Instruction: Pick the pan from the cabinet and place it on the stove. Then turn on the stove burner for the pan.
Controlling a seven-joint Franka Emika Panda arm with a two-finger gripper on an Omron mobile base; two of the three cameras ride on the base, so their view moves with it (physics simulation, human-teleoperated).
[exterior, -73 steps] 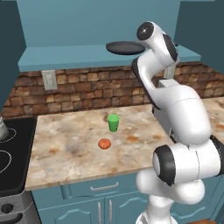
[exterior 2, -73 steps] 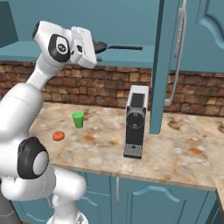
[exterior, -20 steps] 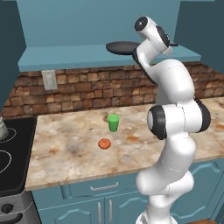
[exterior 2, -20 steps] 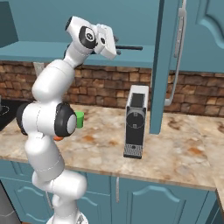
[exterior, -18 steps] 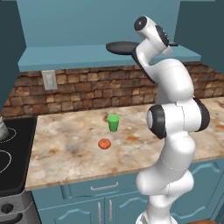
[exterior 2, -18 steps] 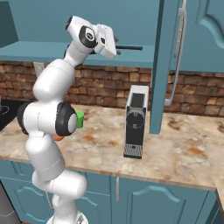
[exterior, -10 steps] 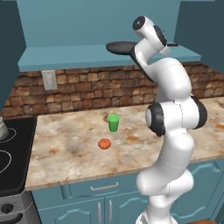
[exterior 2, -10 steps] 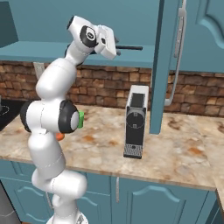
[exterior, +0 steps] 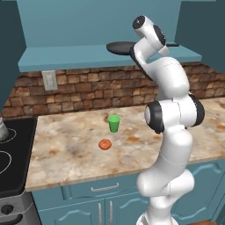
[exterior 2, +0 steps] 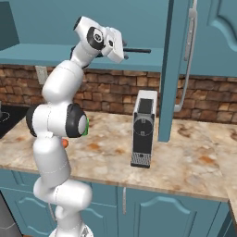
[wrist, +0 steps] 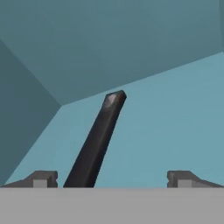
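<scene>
White arm reared up to the cabinet (exterior: 101, 57) shelf, fingers (wrist: 41, 178) spread wide astride the pan (exterior: 121, 47) handle, nothing gripped.

The round dark grey frying pan (exterior: 119, 47) is partly hidden behind the arm; its thin black handle (wrist: 96, 140) runs between the jaws, cut off below.

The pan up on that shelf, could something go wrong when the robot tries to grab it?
Maybe. The gripper is open around the pan handle, but the handle sits nearer one finger, so closing might nudge it sideways. Gripping only the thin handle, the round end could droop when lifted out. The open cabinet door hangs close by, and the coffee machine and green cup stand below, so a slipping pan might hit them.
</scene>
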